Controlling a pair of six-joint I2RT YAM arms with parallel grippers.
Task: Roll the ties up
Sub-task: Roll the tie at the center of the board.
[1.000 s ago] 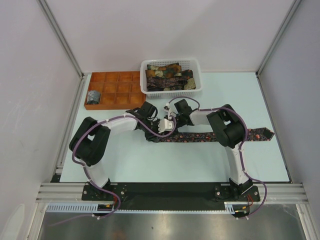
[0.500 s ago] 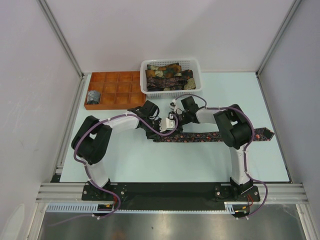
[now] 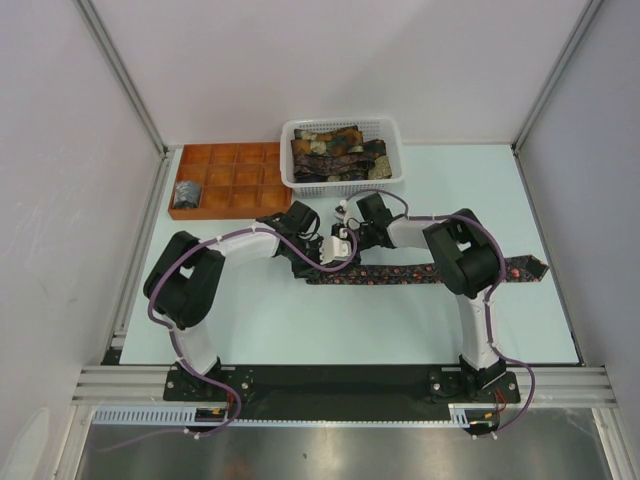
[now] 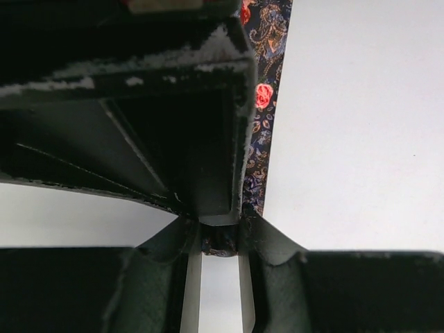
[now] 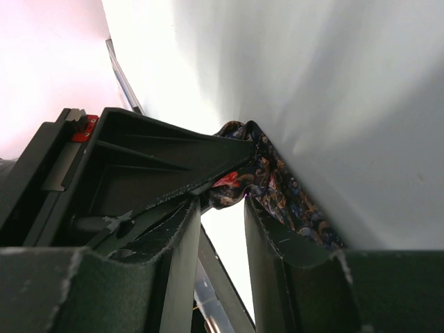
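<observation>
A dark tie with pink-red marks (image 3: 420, 272) lies flat across the table, its pointed end at the right. Both grippers meet at its left end. My left gripper (image 3: 316, 264) is shut on the bunched tie end, which sits between its fingertips in the left wrist view (image 4: 220, 239). The tie's strip (image 4: 267, 104) runs away beside the right gripper's black body. My right gripper (image 3: 336, 254) is shut on the same folded end (image 5: 239, 182), with the fabric at its fingertips (image 5: 223, 200). More ties (image 3: 335, 155), green-gold-brown and dark, lie in the basket.
The white mesh basket (image 3: 392, 180) stands just behind the grippers. The orange compartment tray (image 3: 225, 160) is at the back left, with one rolled tie (image 3: 187, 193) in its near-left compartment. Metal frame posts stand at the table's back corners.
My right wrist has shifted slightly back and to the right, and the tie's left end has shifted a little with it. Both grippers stay on the tie's end.
</observation>
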